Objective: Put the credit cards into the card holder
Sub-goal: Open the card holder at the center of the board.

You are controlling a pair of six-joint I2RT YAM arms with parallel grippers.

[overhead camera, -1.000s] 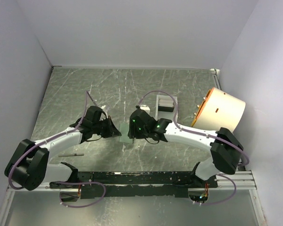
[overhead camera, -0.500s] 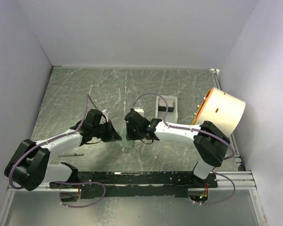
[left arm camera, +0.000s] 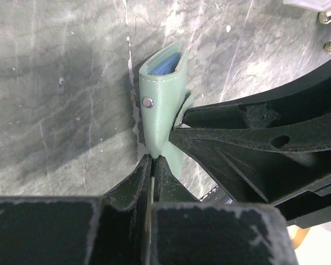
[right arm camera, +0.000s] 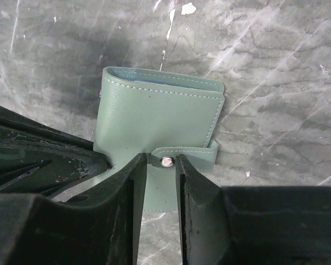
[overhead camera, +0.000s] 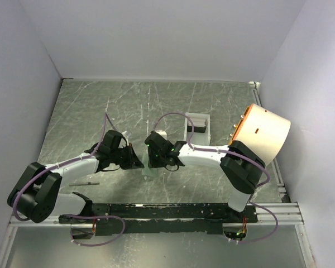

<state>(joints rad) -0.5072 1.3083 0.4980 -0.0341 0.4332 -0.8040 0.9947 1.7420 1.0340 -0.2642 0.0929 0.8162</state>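
left gripper (left arm camera: 152,165) has its fingers pressed together, pinching the near edge of the holder (left arm camera: 161,105), which rises away from it with the mouth at the far end gaping a little and the blue lining (left arm camera: 165,65) showing. right gripper (right arm camera: 161,176) comes in from the opposite side, its fingers a narrow gap apart astride the snap tab (right arm camera: 166,161) on the holder's broad face; whether they already press on the tab i cannot tell. from above, the holder sits between the two grippers over the middle of the table (overhead camera: 100,106), a thin green sliver with its long axis running away from the arm bases, so each arm meets it side-on and neither is nearer. no cards show in either wrist view. the next move likely shifts the hold: the right would close on the holder, and the left would let go right after.
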